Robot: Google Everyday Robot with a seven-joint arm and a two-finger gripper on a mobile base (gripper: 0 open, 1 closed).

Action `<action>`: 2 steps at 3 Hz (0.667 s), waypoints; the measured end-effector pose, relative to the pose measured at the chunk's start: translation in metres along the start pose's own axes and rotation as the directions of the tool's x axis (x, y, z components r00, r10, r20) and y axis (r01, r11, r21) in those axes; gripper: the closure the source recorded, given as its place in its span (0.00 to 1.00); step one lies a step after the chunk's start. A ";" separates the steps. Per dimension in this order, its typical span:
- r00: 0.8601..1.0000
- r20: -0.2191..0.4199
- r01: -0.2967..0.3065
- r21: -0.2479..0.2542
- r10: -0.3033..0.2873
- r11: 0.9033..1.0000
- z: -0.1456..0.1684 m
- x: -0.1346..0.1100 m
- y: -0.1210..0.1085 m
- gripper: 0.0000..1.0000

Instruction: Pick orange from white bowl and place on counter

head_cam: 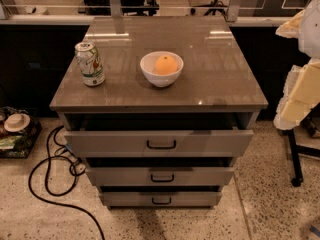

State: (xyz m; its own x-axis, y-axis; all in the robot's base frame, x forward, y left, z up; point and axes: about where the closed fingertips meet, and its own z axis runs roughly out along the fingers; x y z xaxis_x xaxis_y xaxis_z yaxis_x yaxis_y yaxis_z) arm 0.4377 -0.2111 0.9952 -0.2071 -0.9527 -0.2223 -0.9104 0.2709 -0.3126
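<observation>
On the speckled floor nearest the camera, a black cable (50, 184) looped left of the drawer cabinet (160, 176). All three drawers sat partly pulled out, the top drawer (160, 143) furthest. Their insides were dark and the contents couldn't be read. A black stand leg (295, 156) stood right of the cabinet.

The pincer (300, 89) was at the right edge, cream-white, off the worktop's right side and well apart from the bowl. It was fully open.

On the worktop (220, 84), a green-and-white can (90, 64) stood upright front-left, on the bowl's side away from the pincer, not touching it. The white bowl (161, 76) sat upright near centre, mouth up. The orange (166, 64) lay inside it, its top above the rim. It was round, with no long axis to call.

Office chairs (120, 1) stood behind the cabinet.
</observation>
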 end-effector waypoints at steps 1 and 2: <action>1.000 0.000 0.000 0.000 0.000 1.000 0.000 0.000 0.000 0.00; 0.998 0.062 -0.014 0.034 0.012 0.999 0.005 -0.014 -0.021 0.00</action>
State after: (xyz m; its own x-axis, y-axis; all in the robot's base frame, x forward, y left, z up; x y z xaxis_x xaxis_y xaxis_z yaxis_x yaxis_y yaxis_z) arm 0.4612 -0.2025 1.0004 -0.1957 -0.9391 -0.2827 -0.8947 0.2889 -0.3406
